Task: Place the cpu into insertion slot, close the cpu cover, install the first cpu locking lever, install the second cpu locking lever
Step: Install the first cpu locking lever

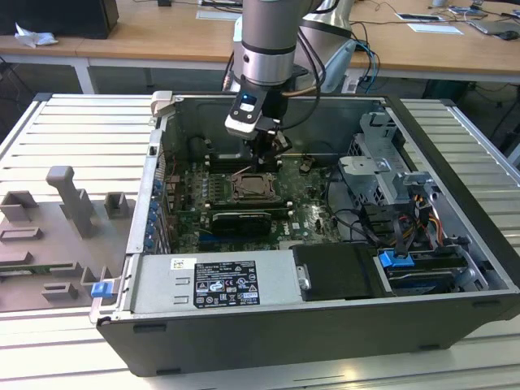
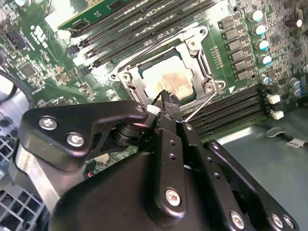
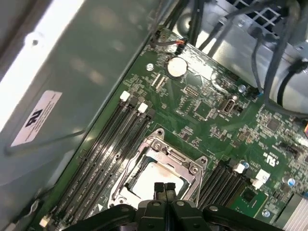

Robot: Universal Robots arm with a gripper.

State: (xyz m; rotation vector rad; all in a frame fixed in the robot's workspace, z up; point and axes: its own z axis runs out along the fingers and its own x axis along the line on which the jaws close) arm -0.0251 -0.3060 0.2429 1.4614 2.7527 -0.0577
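The insertion slot (image 1: 252, 187) sits in the green board inside the open case. The cpu (image 2: 168, 78) lies in it, its pale face (image 3: 151, 174) showing through the window of the cpu cover (image 2: 198, 60), which lies flat over the socket (image 3: 175, 156). Thin wire levers run along two sides of the frame, one (image 2: 163, 45) by the memory slots and one (image 2: 207, 103) on the opposite side. My gripper (image 2: 166, 97) hangs just above the socket's edge, fingers pressed together with nothing between them. It also appears in the first wrist view (image 3: 164, 186) and the exterior view (image 1: 266, 154).
Long black memory slots (image 2: 120, 29) flank the socket on both sides. A black expansion card (image 1: 240, 219) lies just in front of it, the power supply (image 1: 219, 280) nearer still. The drive cage (image 1: 382, 166) and loose cables (image 1: 366, 223) fill the exterior view's right. The case wall (image 3: 72, 96) stands close.
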